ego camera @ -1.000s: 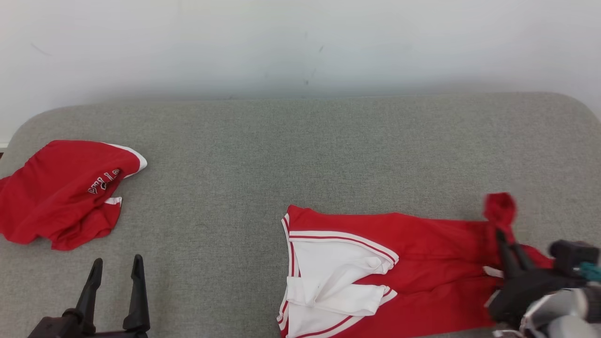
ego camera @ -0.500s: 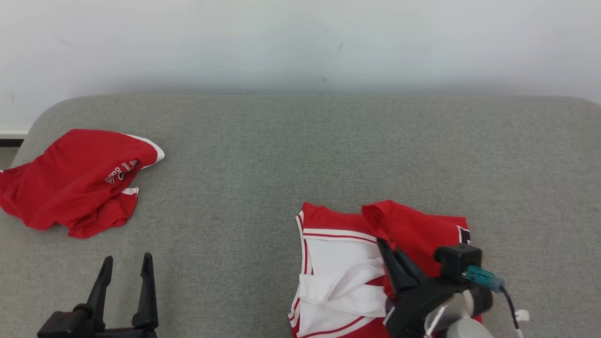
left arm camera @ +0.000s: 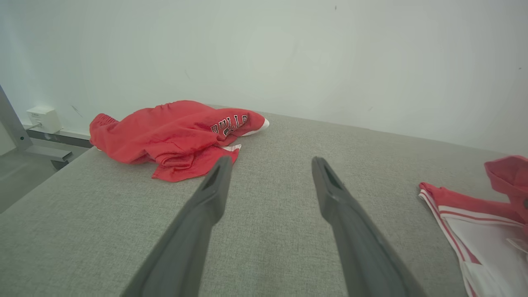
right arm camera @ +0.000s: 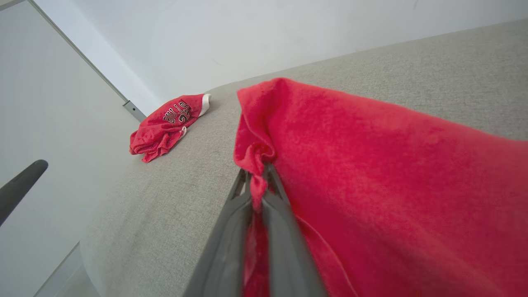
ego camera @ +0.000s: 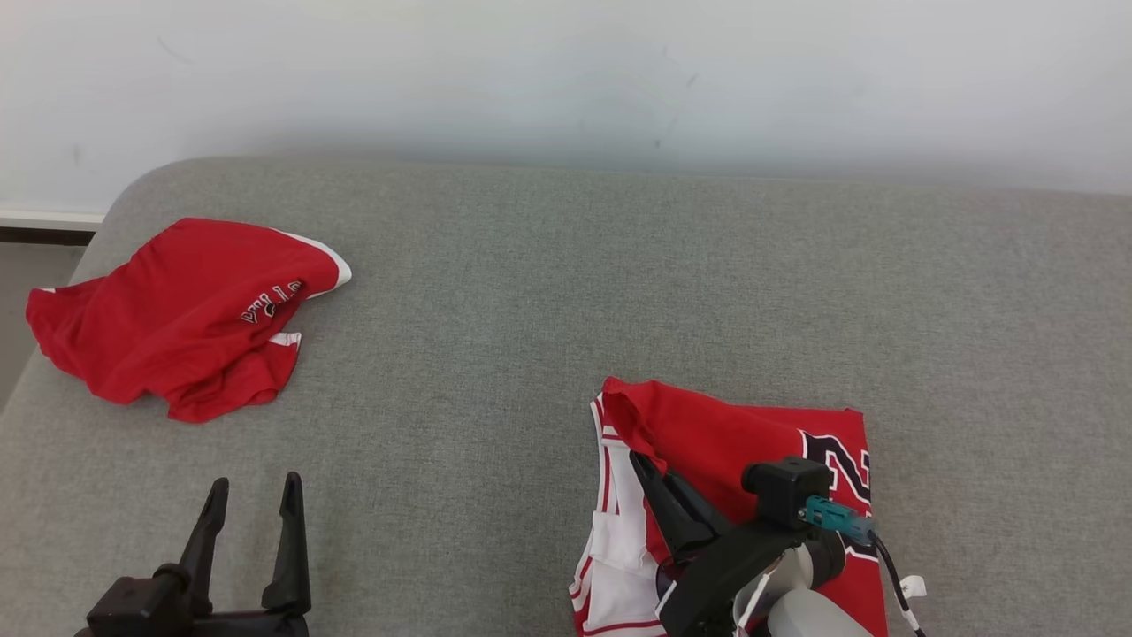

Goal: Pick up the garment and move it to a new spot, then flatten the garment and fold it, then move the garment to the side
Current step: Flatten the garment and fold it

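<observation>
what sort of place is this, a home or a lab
Probably a bare test room rather than a lived-in home: a plain white wall, a grey fabric-covered surface, and on it a crumpled red garment and a red jersey.

Lab-like room: padded table (ego camera: 548,265), bare wall (ego camera: 495,71)

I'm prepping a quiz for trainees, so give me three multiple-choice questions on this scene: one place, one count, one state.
1. The crumpled red lettered garment lies at the grey fabric surface's: A far left; B far right; C centre.
2. Red garments on it: A one; B two; C three.
3. The right gripper is: A open; B shut on the red-and-white numbered jersey; C shut on nothing.
Key: A, it sits by the left edge; B, the lettered one plus the jersey; B, red cloth is pinched between its fingers.
</observation>
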